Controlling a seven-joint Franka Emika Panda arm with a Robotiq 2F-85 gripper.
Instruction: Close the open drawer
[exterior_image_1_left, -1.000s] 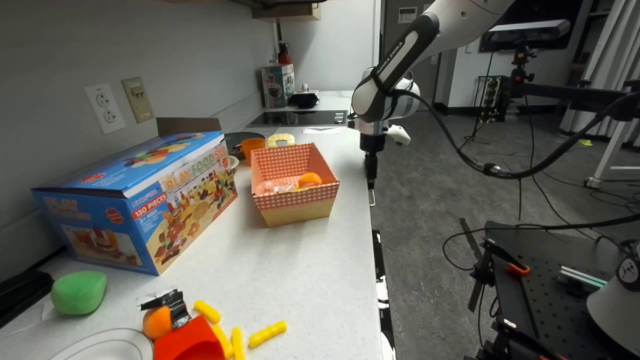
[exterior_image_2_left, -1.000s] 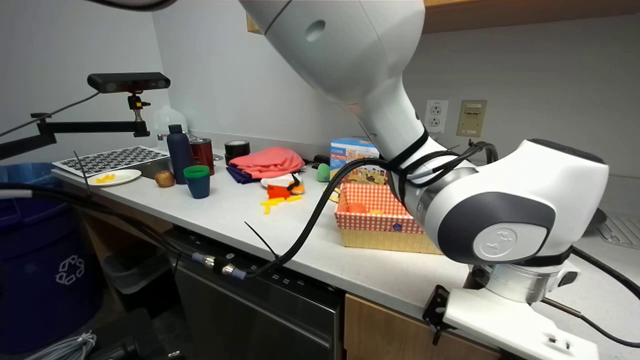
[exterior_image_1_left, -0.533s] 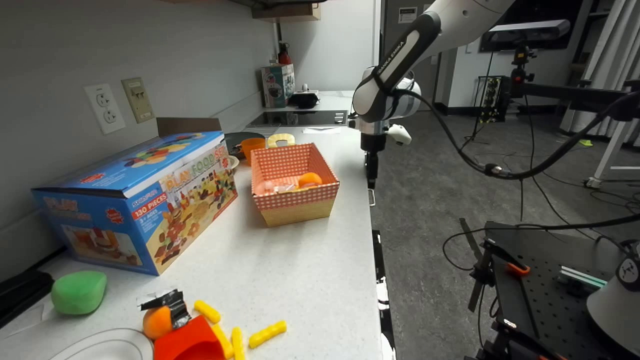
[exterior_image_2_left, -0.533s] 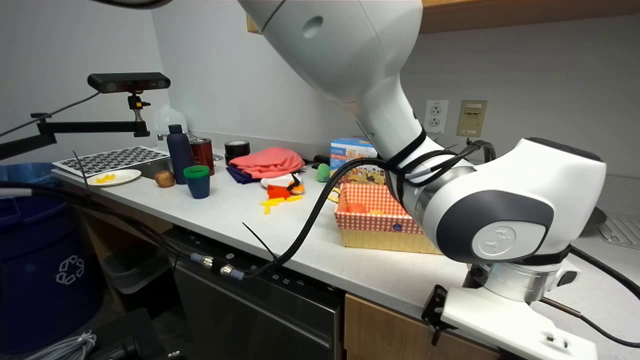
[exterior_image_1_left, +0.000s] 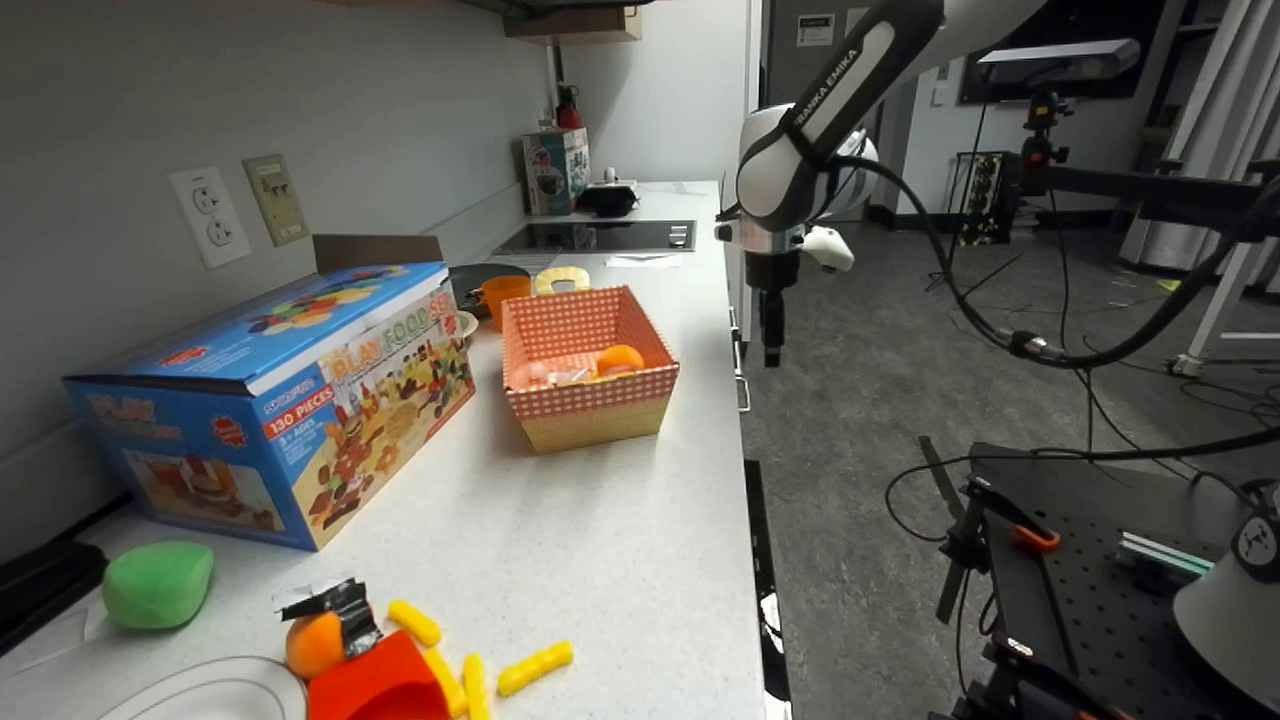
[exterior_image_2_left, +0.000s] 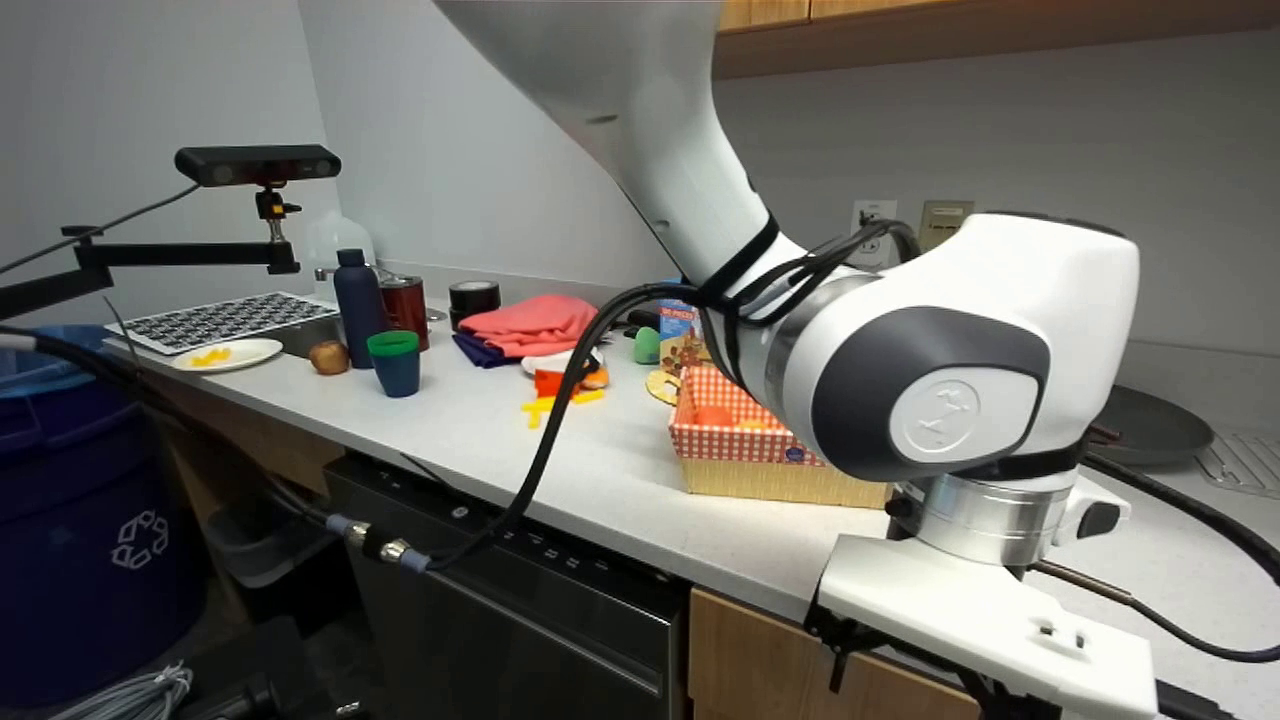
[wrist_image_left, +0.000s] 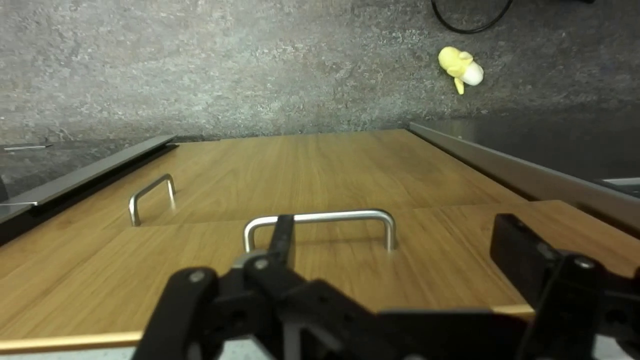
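The drawer (wrist_image_left: 430, 270) shows in the wrist view as a tan wooden front with a metal bar handle (wrist_image_left: 345, 216) and a light top edge along the pale counter. Its white interior and sides do not show. The front lies close to the plane of the door below; a small gap cannot be ruled out. My gripper (wrist_image_left: 397, 235) is open and empty. Its left finger overlaps the handle in the picture; contact cannot be told. In an exterior view the gripper (exterior_image_1_left: 772, 355) points down, outside the counter's front edge, apart from the handles there. In an exterior view the fingers are mostly hidden.
A red-checked basket (exterior_image_1_left: 590, 410) stands near the counter's front edge. A door with another handle (wrist_image_left: 150, 192) lies below the drawer. A dark dishwasher front (exterior_image_2_left: 500, 580) is left of the wooden cabinet front (exterior_image_2_left: 740, 655). A yellow toy (wrist_image_left: 460, 67) lies on the floor.
Little moves between the two earlier moments. Since then my gripper has moved outward from the counter's front edge and slightly up, and handles formerly behind it show. Counter objects have not moved.
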